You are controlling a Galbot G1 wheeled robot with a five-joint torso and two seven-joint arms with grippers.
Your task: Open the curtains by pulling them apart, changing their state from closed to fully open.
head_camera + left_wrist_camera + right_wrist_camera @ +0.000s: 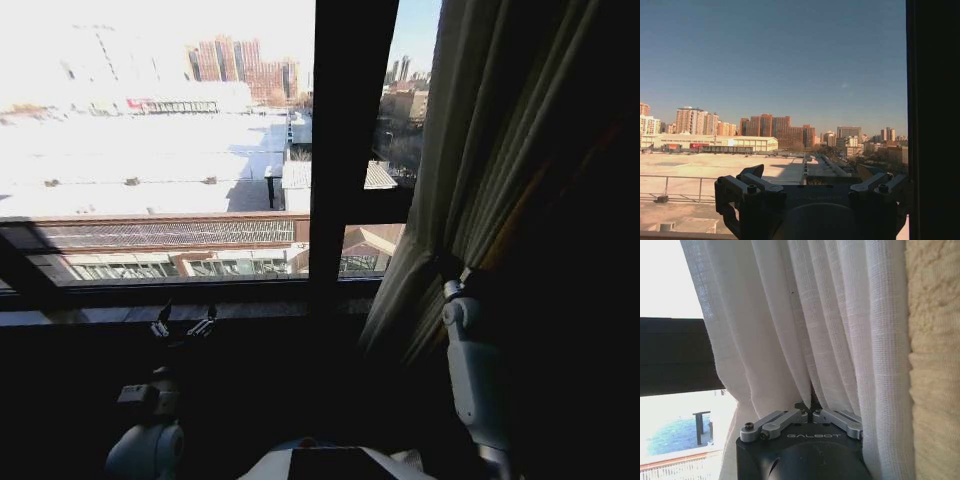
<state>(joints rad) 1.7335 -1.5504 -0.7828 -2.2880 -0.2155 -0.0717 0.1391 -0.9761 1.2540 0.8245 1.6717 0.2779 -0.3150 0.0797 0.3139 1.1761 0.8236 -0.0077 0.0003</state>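
Head view shows us one of the curtains [470, 150] bunched in thick folds at the right side of the window, beside the black window frame [340, 150], with bare glass to its left. Our right claw [811, 412] is buried in those pleats, its fingers drawn together on a fold of the white fabric. Our left claw [183, 325] hangs near the window sill [100, 314], spread wide and holding nothing.
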